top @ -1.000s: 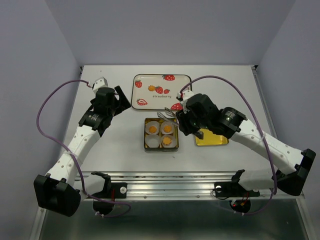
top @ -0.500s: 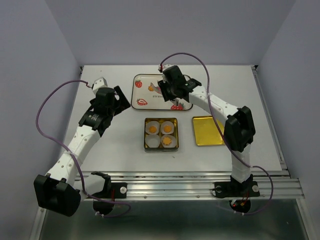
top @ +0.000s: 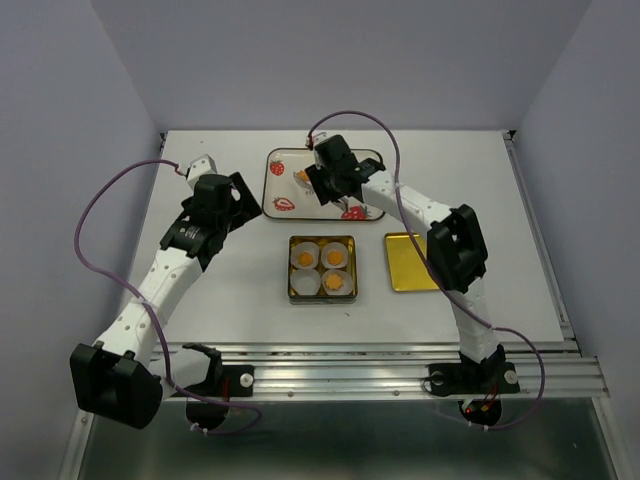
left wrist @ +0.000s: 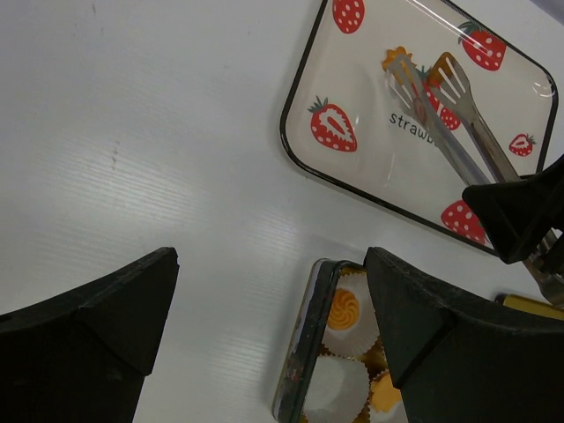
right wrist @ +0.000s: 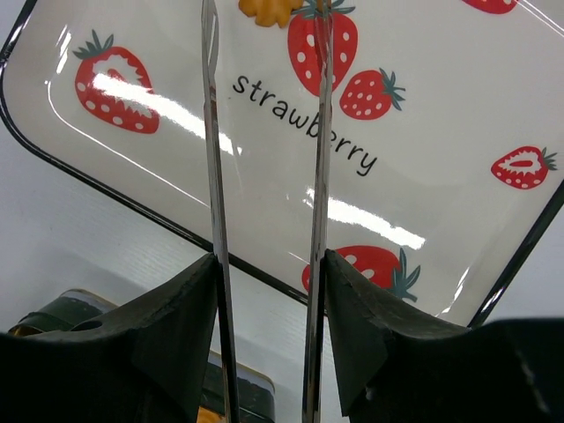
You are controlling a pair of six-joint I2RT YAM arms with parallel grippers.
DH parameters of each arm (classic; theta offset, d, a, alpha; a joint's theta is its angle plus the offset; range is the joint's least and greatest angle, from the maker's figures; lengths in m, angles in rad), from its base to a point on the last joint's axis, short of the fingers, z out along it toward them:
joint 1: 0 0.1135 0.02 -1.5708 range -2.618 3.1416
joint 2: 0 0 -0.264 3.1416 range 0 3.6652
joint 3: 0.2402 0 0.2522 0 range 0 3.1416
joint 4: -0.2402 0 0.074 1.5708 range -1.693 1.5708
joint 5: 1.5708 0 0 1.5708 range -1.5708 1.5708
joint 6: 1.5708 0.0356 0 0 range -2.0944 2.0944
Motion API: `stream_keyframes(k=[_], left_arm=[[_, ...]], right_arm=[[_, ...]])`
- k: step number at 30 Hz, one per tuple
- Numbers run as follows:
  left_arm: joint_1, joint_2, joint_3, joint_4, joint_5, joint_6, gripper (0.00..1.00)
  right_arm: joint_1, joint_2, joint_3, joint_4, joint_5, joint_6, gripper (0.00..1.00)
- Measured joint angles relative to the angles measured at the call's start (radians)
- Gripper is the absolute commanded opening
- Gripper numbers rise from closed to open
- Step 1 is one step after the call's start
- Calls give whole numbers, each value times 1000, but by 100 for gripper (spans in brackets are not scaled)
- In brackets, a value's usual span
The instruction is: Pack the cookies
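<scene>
Cookies [top: 335, 257] fill three of the four paper cups in the square tin [top: 290, 270], the nearest thing to me on the tabletop [top: 240, 300]. The near-left cup [top: 305, 283] is empty, and a gold lid [top: 405, 265] lies just beside the tin on its right. Further out, the left tool [left wrist: 269, 264] hangs released and empty over bare tabletop. Beyond the tin sits the strawberry tray [left wrist: 352, 70], where the last cookie [left wrist: 397, 58] lies. The right tool [right wrist: 269, 282] is clenched on metal tongs [left wrist: 451, 81], whose spread tips reach to about that cookie. I cannot tell whether they touch the tray.

My worry is the glossy tray: a flat cookie may skate away as the tongs close, or crumble under too hard a squeeze. Low tips could also shove the tray itself. On the carry back, a loose pinch would drop the cookie, and a clumsy release could tip the light empty cup.

The tabletop is matt white with faint scuffs, and plain pale lavender walls [top: 350, 60] close in behind and at both sides.
</scene>
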Motion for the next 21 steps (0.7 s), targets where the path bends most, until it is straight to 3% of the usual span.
stream_keyframes(k=[12, 21], left_arm=[[0, 0, 0, 0, 0, 0, 99], [0, 0, 0, 0, 0, 0, 99]], right_arm=[[-1, 98, 75, 7, 12, -10, 56], [-1, 136, 119, 3, 21, -10, 47]])
